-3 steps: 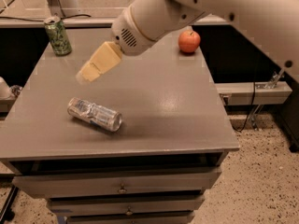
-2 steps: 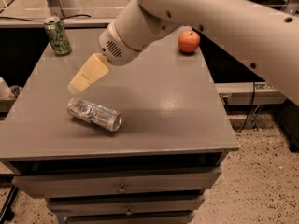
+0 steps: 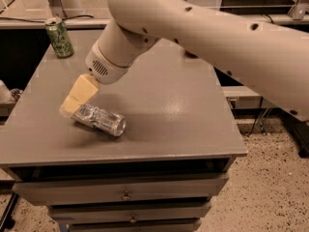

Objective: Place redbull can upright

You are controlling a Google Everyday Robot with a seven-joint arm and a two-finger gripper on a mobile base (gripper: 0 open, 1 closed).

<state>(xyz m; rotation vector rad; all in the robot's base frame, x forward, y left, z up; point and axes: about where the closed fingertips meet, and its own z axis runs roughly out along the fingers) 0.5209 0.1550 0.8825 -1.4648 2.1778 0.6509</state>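
The redbull can lies on its side on the grey table, near the front left, its shiny end pointing right and toward the front. My gripper, with cream-coloured fingers, reaches down from the big white arm and sits just above the can's left end, not touching it.
A green patterned can stands upright at the table's back left corner. The arm hides the back right of the table. Drawers are under the tabletop. Speckled floor lies to the right.
The arm has swung down and toward the front left, bringing the gripper from above the table to just above the can's left end. The arm now hides the red apple at the back.
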